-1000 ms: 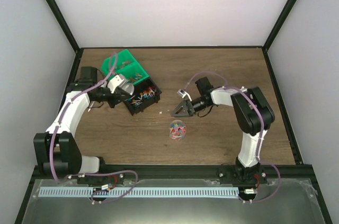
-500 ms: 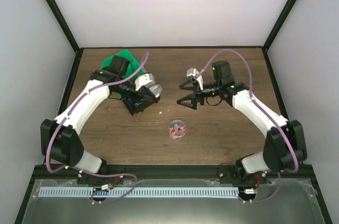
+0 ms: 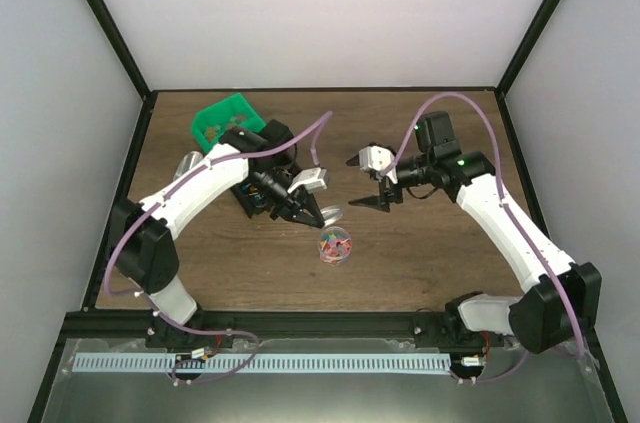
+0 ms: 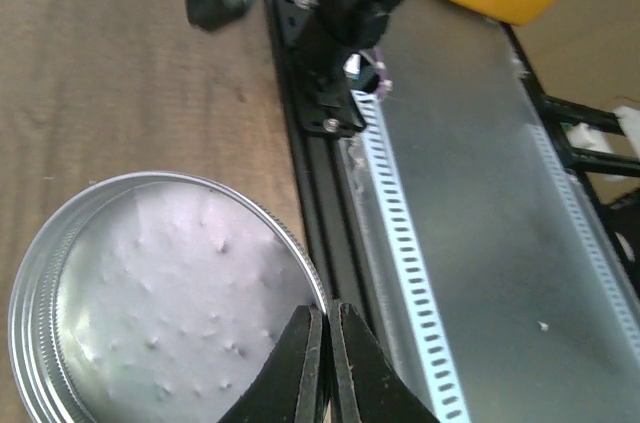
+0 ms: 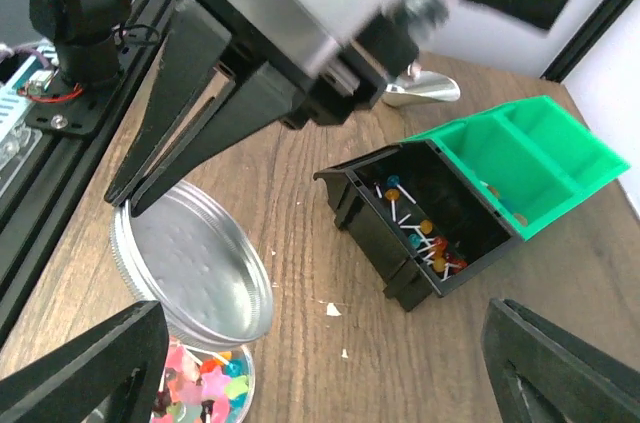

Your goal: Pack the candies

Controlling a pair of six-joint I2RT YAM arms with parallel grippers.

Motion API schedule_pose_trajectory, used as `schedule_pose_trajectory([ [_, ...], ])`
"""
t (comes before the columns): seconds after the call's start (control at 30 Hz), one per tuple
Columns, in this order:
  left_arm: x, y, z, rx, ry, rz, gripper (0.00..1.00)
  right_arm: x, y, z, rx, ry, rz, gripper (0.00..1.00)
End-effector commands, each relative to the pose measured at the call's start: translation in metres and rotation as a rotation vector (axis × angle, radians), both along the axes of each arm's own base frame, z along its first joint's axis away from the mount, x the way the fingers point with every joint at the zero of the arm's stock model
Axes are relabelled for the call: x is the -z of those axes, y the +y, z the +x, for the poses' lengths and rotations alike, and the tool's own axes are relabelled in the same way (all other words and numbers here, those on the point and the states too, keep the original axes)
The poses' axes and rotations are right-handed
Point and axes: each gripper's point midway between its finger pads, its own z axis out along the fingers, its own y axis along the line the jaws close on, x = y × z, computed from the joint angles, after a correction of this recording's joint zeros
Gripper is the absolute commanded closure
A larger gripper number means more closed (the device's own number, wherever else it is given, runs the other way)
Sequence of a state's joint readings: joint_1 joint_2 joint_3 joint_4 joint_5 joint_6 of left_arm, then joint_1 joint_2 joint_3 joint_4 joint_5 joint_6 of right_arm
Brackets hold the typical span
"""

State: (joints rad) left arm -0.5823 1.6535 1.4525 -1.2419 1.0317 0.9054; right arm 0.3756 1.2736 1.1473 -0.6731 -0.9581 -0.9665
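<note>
Lid (image 4: 160, 293) rim pinched in left jaws, shut tight; right jaws wide, empty, apart from jar (image 3: 335, 246). Candies (image 5: 200, 393) in open jar on worktop (image 3: 420, 263), lid partly over it. Risk: edge pinch lets lid swing or slip; unheld jar may skid, tip, spill.

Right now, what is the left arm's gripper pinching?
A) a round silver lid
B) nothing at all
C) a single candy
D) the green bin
A: the left gripper is shut on the rim of the silver lid, holding it close to the candies.
</note>
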Motion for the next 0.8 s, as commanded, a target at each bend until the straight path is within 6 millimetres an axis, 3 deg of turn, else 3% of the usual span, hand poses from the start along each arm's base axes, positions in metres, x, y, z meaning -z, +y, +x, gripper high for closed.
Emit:
schedule_pose_trajectory([
  [0.0, -0.014, -0.003, -0.024, 0.099, 0.083, -0.065, 0.96, -0.017, -0.008, -0.029, -0.118, -0.167, -0.041, 0.13],
  [0.13, -0.015, -0.006, -0.026, 0.109, 0.094, -0.074, 0.96, -0.014, -0.003, -0.057, -0.196, -0.172, -0.045, 0.18],
  [0.23, -0.016, -0.006, -0.027, 0.11, 0.095, -0.079, 0.96, -0.014, 0.0, -0.065, -0.214, -0.169, -0.044, 0.19],
  [0.5, -0.019, -0.009, -0.025, 0.105, 0.111, -0.092, 0.96, 0.022, 0.018, -0.071, -0.216, -0.191, -0.149, 0.25],
  [0.63, -0.018, -0.009, -0.026, 0.105, 0.116, -0.088, 0.96, 0.025, 0.023, -0.065, -0.192, -0.216, -0.168, 0.32],
  [0.77, -0.017, -0.01, -0.026, 0.105, 0.128, -0.091, 0.96, 0.02, 0.028, -0.058, -0.165, -0.239, -0.158, 0.46],
])
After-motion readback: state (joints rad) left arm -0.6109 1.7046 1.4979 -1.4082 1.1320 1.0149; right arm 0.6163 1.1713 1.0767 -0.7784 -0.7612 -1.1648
